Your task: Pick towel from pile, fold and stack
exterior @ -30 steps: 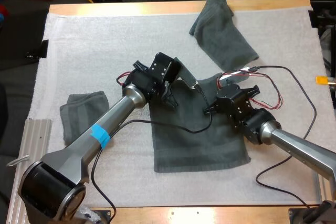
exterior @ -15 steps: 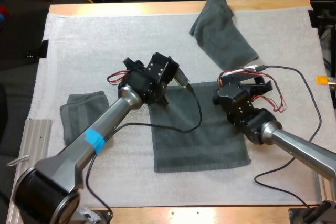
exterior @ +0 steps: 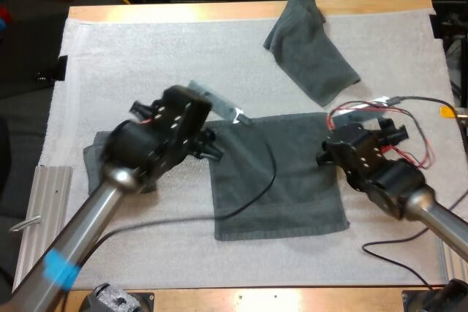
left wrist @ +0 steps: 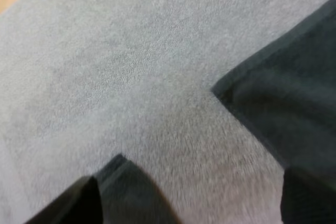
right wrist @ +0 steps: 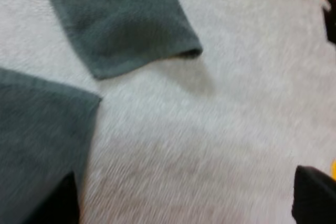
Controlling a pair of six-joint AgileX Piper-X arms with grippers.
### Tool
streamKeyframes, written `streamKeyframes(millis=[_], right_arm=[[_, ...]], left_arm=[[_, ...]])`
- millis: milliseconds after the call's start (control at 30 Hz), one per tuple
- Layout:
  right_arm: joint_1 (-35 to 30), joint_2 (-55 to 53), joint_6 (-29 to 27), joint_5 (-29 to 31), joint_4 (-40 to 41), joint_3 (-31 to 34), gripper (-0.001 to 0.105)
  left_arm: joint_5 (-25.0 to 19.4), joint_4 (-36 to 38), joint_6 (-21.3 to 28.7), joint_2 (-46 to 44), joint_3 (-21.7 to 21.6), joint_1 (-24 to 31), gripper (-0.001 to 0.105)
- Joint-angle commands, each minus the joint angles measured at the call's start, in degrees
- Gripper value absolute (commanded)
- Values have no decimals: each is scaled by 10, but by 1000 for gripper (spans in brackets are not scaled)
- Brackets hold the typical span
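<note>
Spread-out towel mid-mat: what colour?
The spread towel is plain dark grey-green; high view shows it best.

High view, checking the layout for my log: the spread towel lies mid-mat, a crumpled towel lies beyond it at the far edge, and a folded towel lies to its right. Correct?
Not quite. The folded towel lies to the left of the spread towel, not to its right, as the high view shows. The crumpled towel does lie beyond it at the far edge.

Matt cloth towel [exterior: 278,180], rough fibrous mat [exterior: 146,56]
</note>
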Motion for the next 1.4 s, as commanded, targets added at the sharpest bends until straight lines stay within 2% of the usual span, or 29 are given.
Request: streamKeyframes(millis=[0,133,367,567,800,1000,1133,1233,1367], right_arm=[[-4,-20,21,-18,29,-1,79],[-4,-72,53,-80,89,-1,79],[-4,-163,101,-175,201,-1,79],[-4,-224,142,-241,276,-1,79],[-4,-276,154,-298,337,-1,79],[-4,-305,198,-348,391,-1,79],[-4,-310,219,-376,414,-1,79],[-4,-310,221,-384,422,-1,79],[-4,-310,239,-384,422,-1,79]], left_arm=[[7,14,-15,-23,-2,1,68],[41,45,-44,-90,-2,1,68],[141,90,-113,-211,-2,1,68],[184,123,-149,-270,-2,1,68],[235,198,-166,-293,-2,1,68],[267,251,-176,-293,0,1,68],[320,259,-182,-293,3,1,68],[336,259,-188,-293,20,1,68],[343,257,-193,-293,73,1,68]])
